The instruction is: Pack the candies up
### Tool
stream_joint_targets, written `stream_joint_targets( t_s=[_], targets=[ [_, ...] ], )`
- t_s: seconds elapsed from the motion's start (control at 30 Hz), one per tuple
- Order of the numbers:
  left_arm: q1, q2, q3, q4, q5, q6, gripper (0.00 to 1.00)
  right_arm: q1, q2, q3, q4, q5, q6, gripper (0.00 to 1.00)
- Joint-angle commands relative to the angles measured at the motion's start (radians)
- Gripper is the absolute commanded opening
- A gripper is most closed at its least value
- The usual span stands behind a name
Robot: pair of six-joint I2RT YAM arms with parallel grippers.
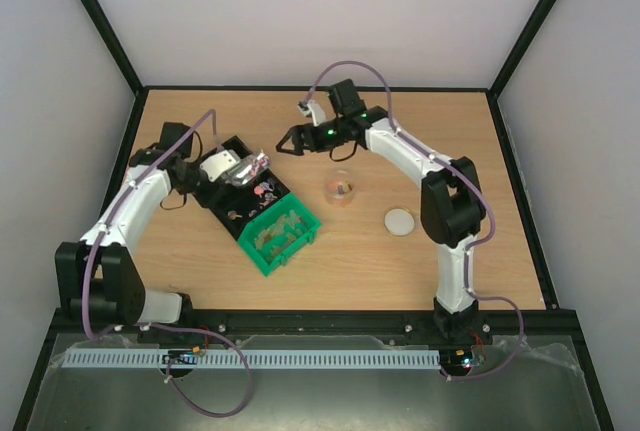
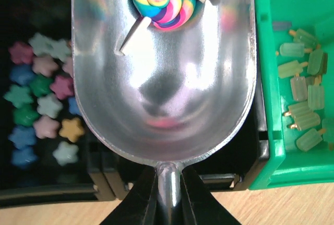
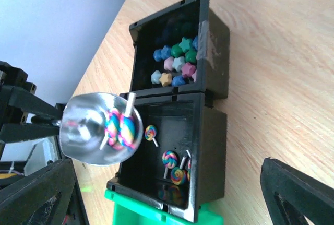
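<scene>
My left gripper [image 2: 168, 196] is shut on the handle of a metal scoop [image 2: 164, 79], held over the black bins [image 1: 240, 201]. Two rainbow lollipop candies [image 2: 163, 0] lie in the scoop, which also shows in the right wrist view [image 3: 96, 128]. More lollipops [image 3: 175, 165] lie in one black bin [image 3: 209, 146]. Star candies [image 2: 44, 105] in blue, pink, green and yellow fill the other bin. Pale green popsicle candies [image 2: 302, 105] lie in the green bin [image 1: 280, 234]. My right gripper [image 1: 288, 143] is open and empty, just right of the bins. A small clear cup [image 1: 341, 189] stands mid-table.
A round white lid [image 1: 400, 221] lies on the wooden table right of the cup. The right arm's elbow [image 1: 450, 201] rises beside the lid. Black frame posts and white walls enclose the table.
</scene>
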Motion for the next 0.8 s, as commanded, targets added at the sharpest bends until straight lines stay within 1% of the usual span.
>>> stream_joint_targets(
  t_s=[0.0,0.1,0.23,0.37,0.5,0.6,0.77],
  targets=[
    [-0.021,0.02,0.11,-0.104,0.041,0.058,0.02,-0.066,-0.082,-0.026,-0.088,-0.085,-0.05,0.99],
    [-0.067,0.04,0.164,-0.123,0.011,0.067,0.02,-0.136,-0.122,-0.084,-0.097,-0.125,-0.065,0.99],
    [-0.156,0.071,0.22,-0.14,-0.058,0.063,0.02,-0.214,-0.173,-0.182,-0.093,-0.153,-0.083,0.99],
    [-0.229,0.116,0.291,-0.186,-0.065,0.072,0.02,-0.275,-0.211,-0.273,-0.082,-0.164,-0.098,0.99],
    [-0.284,0.2,0.39,-0.25,-0.086,0.068,0.02,-0.32,-0.234,-0.335,-0.061,-0.175,-0.107,0.99],
    [-0.323,0.263,0.457,-0.285,-0.116,0.055,0.02,-0.343,-0.242,-0.355,-0.056,-0.162,-0.112,0.99],
    [-0.386,0.33,0.522,-0.32,-0.198,0.04,0.02,-0.359,-0.233,-0.356,-0.054,-0.133,-0.115,0.98]
  ],
)
